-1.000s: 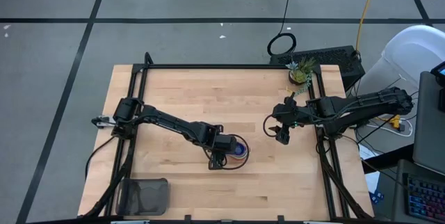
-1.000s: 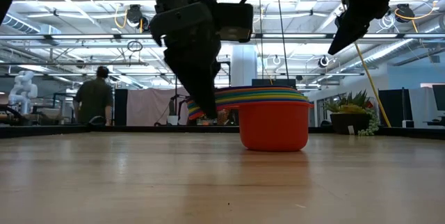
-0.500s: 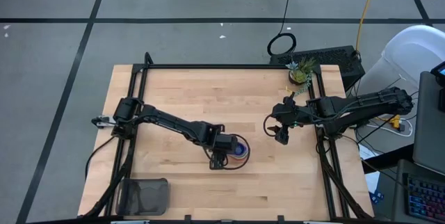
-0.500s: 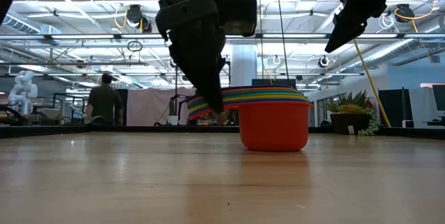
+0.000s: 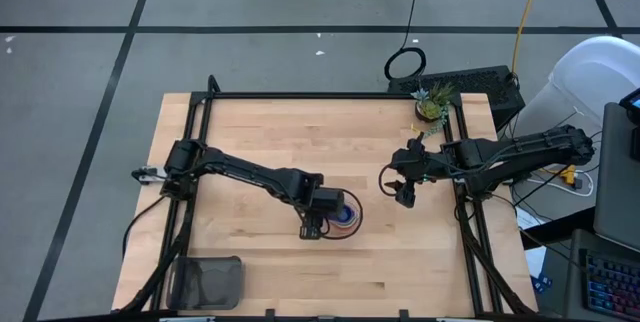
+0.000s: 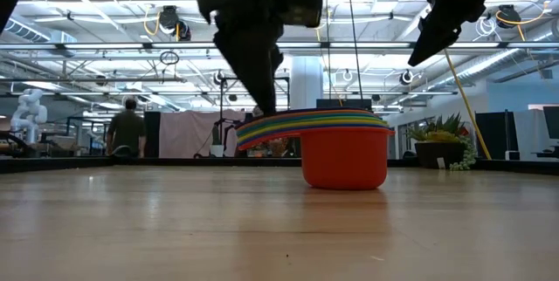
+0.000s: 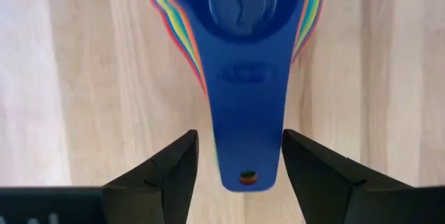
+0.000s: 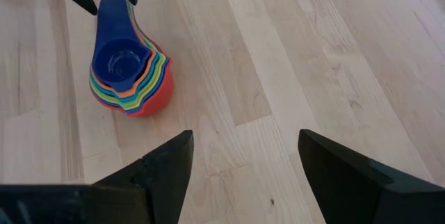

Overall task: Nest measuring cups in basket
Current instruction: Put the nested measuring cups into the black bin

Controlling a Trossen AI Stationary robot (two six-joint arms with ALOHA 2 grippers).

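Plastic measuring cups [image 5: 343,214], nested, stand at table centre, basket [image 5: 207,281] lower left. I judge them light, rigid, slippery; my left gripper [image 7: 238,156], spread, straddles the stacked handles [image 7: 245,113], the best hold. Right gripper [image 5: 404,196] waits spread.

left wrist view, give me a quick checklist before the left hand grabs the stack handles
1. Cups nested: ok, the measuring cups sit as one stack on the table, red outermost, blue on top.
2. Left hand open: ok, its fingers stand either side of the blue handle, not touching it.
3. Handle centred between the fingers: not quite, it sits closer to the right finger.
4. Hand low enough to catch all the handles: cannot tell; the low view shows it just above the stack.
5. Right hand clear: ok, open and raised well off to the side.
6. Basket free: ok, at the table's near left corner, no cups in it.
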